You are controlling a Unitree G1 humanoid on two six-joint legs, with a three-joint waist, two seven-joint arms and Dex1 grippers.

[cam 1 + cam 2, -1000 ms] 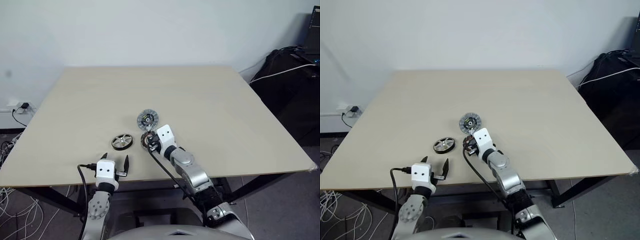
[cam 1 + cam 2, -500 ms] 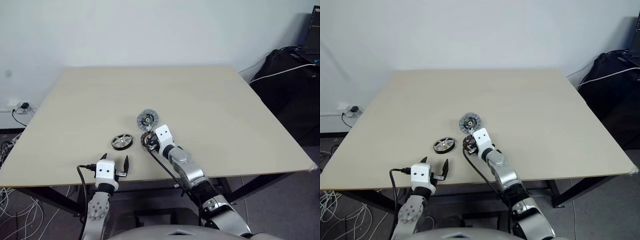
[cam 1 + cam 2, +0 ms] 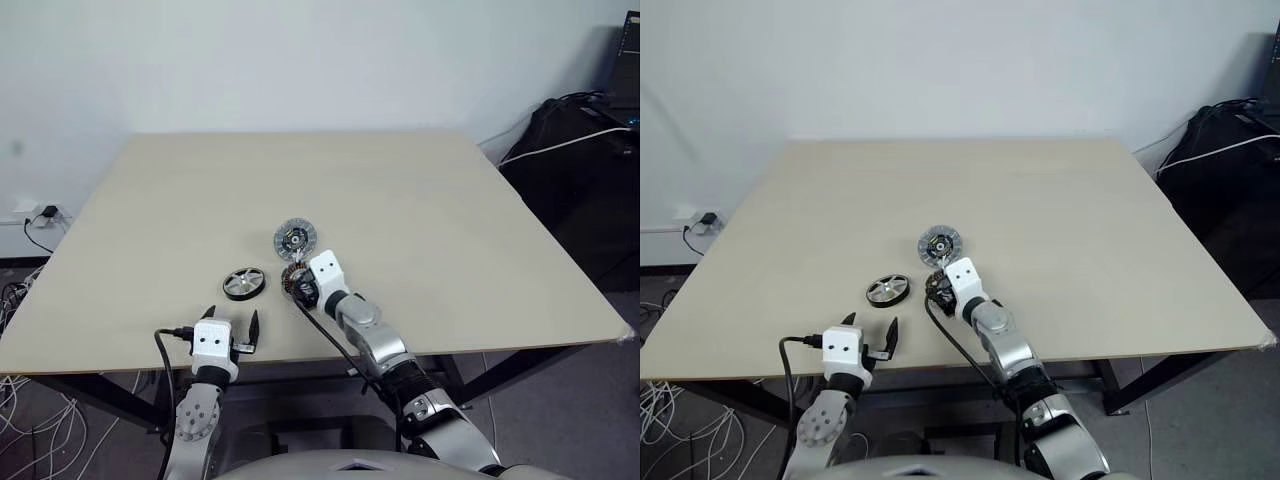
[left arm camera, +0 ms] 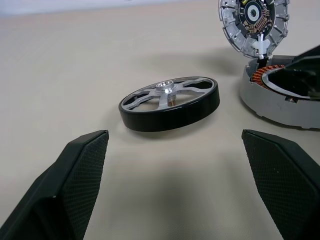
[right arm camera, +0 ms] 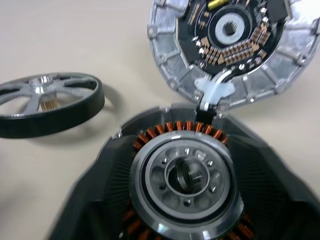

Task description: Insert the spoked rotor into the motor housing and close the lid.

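We are looking first at the motor housing (image 5: 186,176), which is sitting on the table (image 3: 420,200) near its front edge with its copper windings ringing a silvery centre; nothing is lying inside it. The lid (image 5: 231,45) is standing open, nearly upright, just behind the housing, joined to it by a small white link, its dark circuit face turned toward us. The spoked rotor (image 4: 169,102) is resting flat on the table beside the housing, on our left and apart from it.

Our right gripper (image 3: 297,285) is reaching over the housing, and its black fingers (image 5: 100,185) are flanking the silvery centre on both sides; we cannot tell whether they are pressing on it or have let go.

Our left gripper (image 3: 231,327) is hovering at the table's front edge, short of the rotor, with its jaws spread wide and holding nothing.
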